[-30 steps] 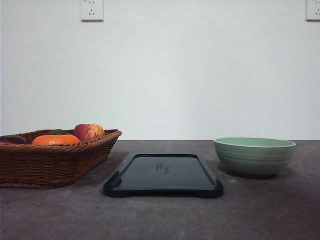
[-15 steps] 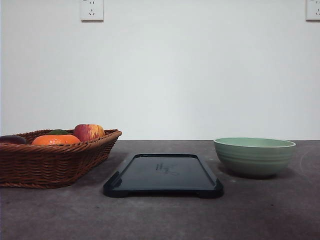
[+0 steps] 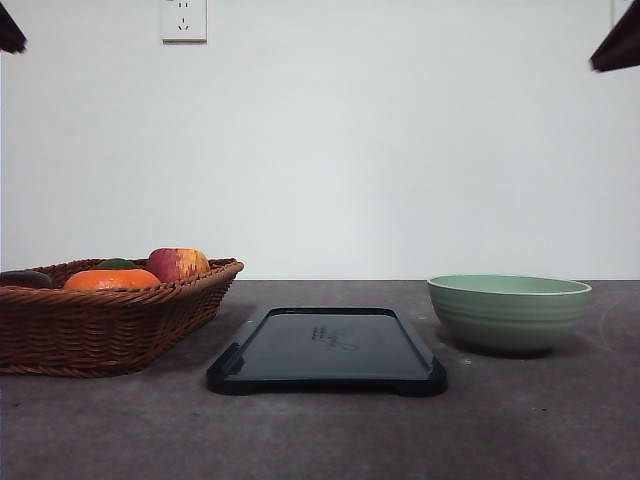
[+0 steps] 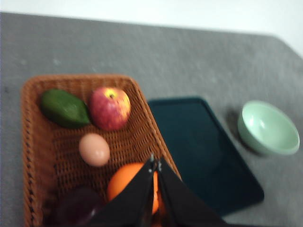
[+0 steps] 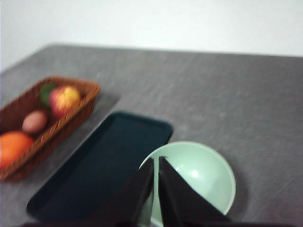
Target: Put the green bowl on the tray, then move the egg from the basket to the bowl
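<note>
Pale sage-green and ridged, the round ceramic bowl (image 3: 509, 312) sits on the grey tabletop (image 3: 320, 430) to the right of the flat glossy black tray (image 3: 327, 350), not yet on it. What has changed is overhead: two dark arm tips have entered the front view's upper corners, where half a second ago there was only wall. Both arms are likely starting their approach. The right pincer (image 5: 155, 163) hangs above the bowl, fingers clenched together. The left pincer (image 4: 155, 163), likewise pressed closed, hovers over the brown woven wicker basket (image 4: 33, 156), where the tan egg (image 4: 94, 149) lies among the fruit.
</note>
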You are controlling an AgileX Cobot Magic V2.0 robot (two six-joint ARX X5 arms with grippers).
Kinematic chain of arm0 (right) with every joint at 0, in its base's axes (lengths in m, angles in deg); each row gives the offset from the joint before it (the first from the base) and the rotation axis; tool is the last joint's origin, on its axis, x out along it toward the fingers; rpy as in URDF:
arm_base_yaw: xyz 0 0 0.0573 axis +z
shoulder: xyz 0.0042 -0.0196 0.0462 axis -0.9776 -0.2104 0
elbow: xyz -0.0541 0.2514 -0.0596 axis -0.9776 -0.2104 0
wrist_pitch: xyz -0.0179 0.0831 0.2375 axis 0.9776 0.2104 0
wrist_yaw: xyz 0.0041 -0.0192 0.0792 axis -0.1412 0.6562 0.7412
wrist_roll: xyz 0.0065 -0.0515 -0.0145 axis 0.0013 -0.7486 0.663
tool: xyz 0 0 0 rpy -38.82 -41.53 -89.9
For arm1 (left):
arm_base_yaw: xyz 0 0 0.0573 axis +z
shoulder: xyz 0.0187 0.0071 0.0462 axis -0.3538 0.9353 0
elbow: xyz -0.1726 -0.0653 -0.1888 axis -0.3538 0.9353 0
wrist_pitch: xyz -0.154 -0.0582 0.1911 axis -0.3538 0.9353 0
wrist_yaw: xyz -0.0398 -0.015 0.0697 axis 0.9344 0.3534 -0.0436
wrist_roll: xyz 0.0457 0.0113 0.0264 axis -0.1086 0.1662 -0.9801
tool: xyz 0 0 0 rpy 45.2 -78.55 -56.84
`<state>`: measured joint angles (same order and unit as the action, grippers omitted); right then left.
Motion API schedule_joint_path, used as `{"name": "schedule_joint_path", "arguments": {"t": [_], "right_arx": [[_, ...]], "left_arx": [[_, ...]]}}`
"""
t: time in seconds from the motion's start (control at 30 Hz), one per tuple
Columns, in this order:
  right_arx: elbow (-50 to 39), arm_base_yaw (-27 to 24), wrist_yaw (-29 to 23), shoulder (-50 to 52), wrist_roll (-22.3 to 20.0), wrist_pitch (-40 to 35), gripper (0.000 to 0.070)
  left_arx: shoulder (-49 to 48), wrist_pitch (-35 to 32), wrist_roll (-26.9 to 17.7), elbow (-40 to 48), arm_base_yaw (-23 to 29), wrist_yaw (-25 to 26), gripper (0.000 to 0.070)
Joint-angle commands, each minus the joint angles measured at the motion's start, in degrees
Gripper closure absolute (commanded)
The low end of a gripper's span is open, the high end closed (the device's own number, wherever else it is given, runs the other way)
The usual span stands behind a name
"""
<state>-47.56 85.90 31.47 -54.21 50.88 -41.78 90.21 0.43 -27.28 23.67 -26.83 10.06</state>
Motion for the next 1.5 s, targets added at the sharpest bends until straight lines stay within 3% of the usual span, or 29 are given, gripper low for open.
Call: {"name": "schedule_joint_path", "arguments": {"t": [0.0, 0.23, 0.37, 0.43, 0.53, 0.63, 0.77, 1.1, 1.27, 1.47], "right_arx": [[2.3, 1.4, 0.1, -2.2, -4.2, 1.5, 0.0693], [7.7, 5.6, -2.0, -9.1, -9.6, 9.8, 0.0692], [7.9, 6.7, -1.9, -10.4, -10.5, 11.2, 0.0673], [7.9, 6.9, -1.9, -10.5, -10.7, 11.8, 0.0593], [7.9, 6.9, -1.9, -10.4, -10.7, 12.1, 0.0430], [7.9, 6.9, -1.9, -10.4, -10.7, 12.1, 0.0409], [8.0, 6.9, -2.1, -10.4, -9.9, 12.3, 0.0409], [13.8, 6.7, -12.0, -13.6, -0.2, 20.1, 0.0409], [18.7, 6.7, -12.5, -18.8, 3.5, 25.3, 0.0409], [22.9, 6.7, -14.3, -25.8, 4.8, 27.6, 0.0409]], "left_arx": [[1.6, 1.1, -4.1, -2.5, -0.8, 0.5, 0.0700], [6.8, 8.0, -11.9, -6.2, -3.9, 0.4, 0.0700], [7.4, 8.0, -12.8, -6.3, -5.2, 0.5, 0.0687], [7.4, 7.7, -12.8, -6.3, -5.5, 0.5, 0.0597], [7.4, 7.8, -12.8, -6.3, -5.5, 0.5, 0.0408], [7.4, 7.8, -12.8, -6.3, -5.5, 0.5, 0.0347], [7.4, 7.7, -12.7, -6.3, -5.5, 0.5, 0.0348], [7.4, 7.7, -11.2, -6.3, -5.5, 0.5, 0.0348], [7.4, 7.7, -10.5, -6.3, -5.5, 0.5, 0.0349], [7.4, 7.8, -9.5, -6.3, -5.5, 0.5, 0.0349]]}}
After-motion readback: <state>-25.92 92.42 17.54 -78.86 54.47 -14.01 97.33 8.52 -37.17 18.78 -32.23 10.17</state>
